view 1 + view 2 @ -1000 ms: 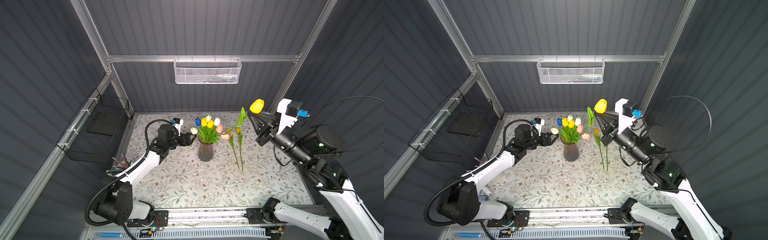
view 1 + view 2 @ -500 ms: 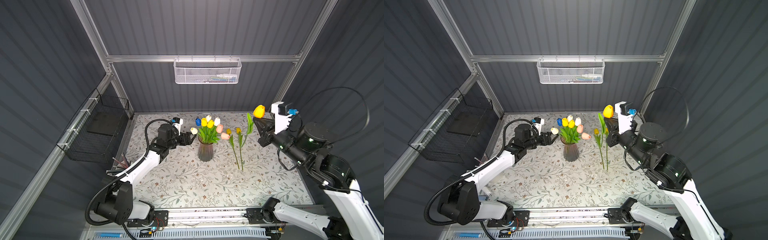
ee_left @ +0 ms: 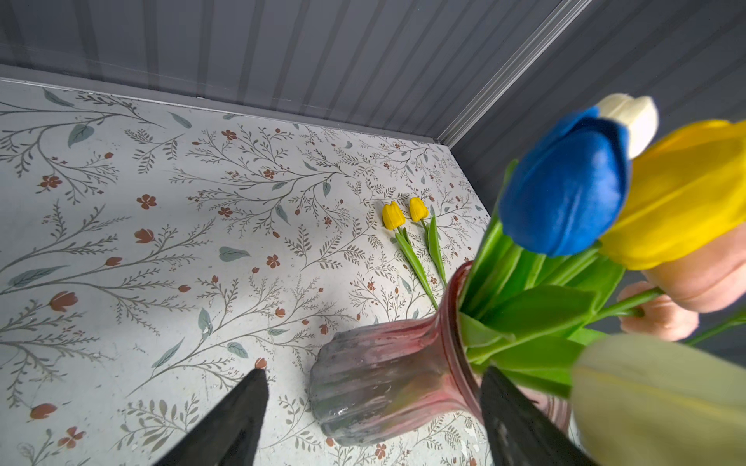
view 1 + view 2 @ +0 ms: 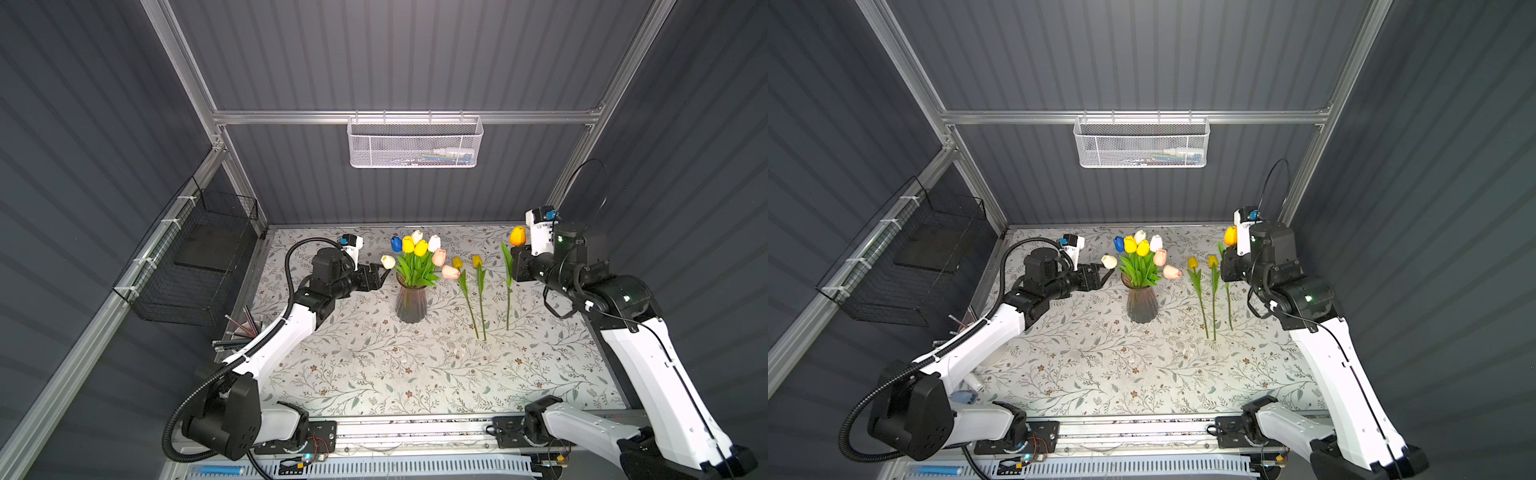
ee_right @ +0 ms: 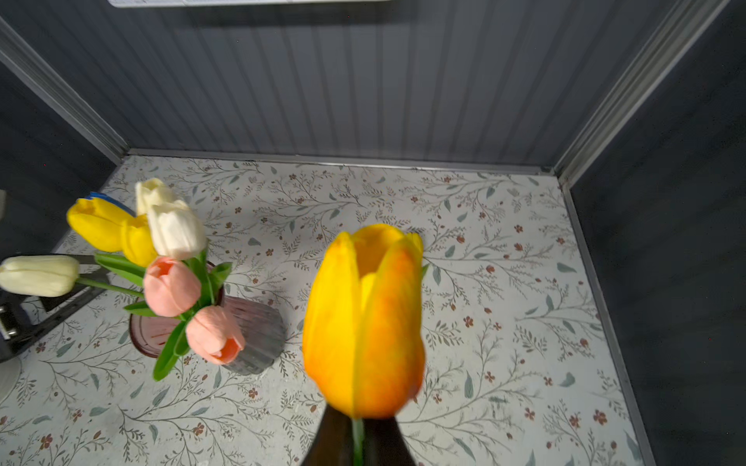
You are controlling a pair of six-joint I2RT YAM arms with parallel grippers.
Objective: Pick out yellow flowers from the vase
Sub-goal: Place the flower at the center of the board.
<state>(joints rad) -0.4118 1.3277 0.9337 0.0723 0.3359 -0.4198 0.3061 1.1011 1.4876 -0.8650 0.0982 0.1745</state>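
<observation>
Vase (image 4: 410,302) with two yellow flowers (image 4: 408,244)

right hand (image 4: 514,268) lowered, orange-tinged tulip (image 4: 517,236) brought down beside laid yellow tulips (image 4: 477,261)

Orange-tinged yellow tulip (image 5: 363,322); smoky grey ribbed vase (image 4: 410,305); floral-print table cover (image 4: 374,374)

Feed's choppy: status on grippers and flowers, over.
Right gripper shut on yellow-orange tulip. Left gripper open by vase, white tulip alongside. Two yellows on mat, two in vase.
</observation>
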